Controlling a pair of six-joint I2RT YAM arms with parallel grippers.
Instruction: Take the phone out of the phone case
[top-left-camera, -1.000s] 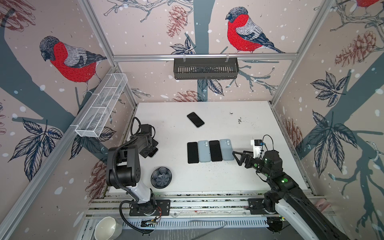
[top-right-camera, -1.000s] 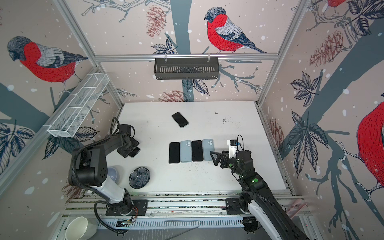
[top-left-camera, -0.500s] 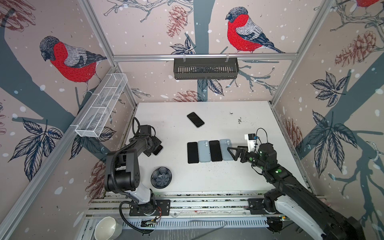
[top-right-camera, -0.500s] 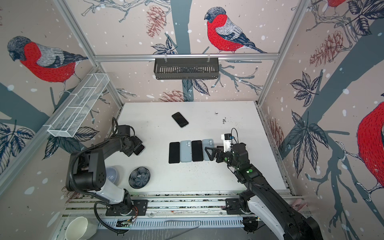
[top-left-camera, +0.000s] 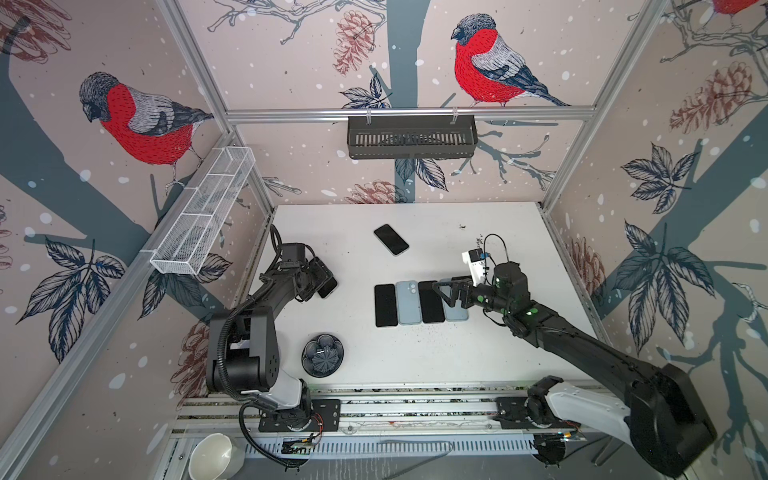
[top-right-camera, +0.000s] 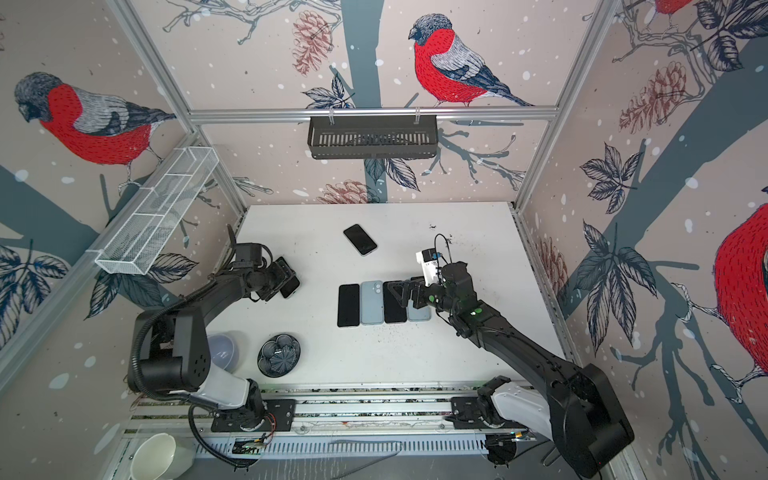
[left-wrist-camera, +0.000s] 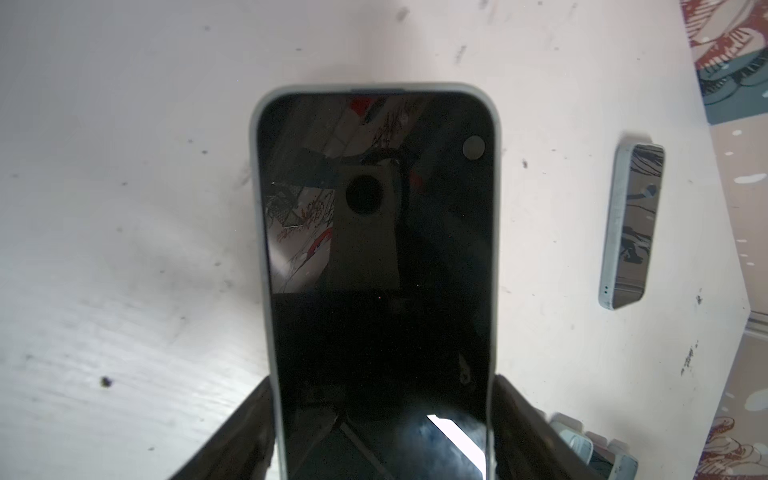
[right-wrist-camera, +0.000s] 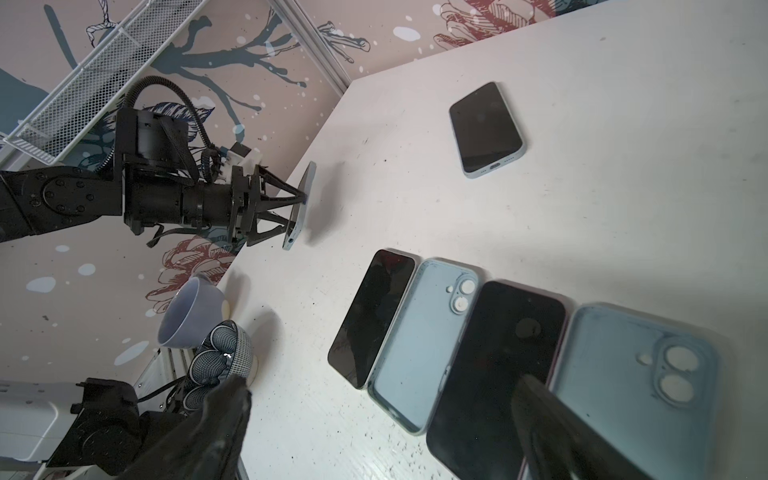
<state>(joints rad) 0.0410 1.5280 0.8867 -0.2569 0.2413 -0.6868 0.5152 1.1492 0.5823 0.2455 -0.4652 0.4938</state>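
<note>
at the left, the left gripper (top-left-camera: 319, 280) is clamped on a pale blue phone case (left-wrist-camera: 261, 208) with the dark-screened phone (left-wrist-camera: 376, 257) inside it, held on edge near the left side of the white table (top-left-camera: 415, 361). in the middle lies a row (top-left-camera: 407, 303) of two bare phones and two empty blue cases. at the right, the right gripper (top-left-camera: 446, 289) hovers over that row, jaws spread wide.

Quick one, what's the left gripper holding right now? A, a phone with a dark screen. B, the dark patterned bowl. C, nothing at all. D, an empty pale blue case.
A: in the left wrist view the left gripper clamps both long sides of a phone, whose dark glossy screen sits inside a pale rim.
</note>
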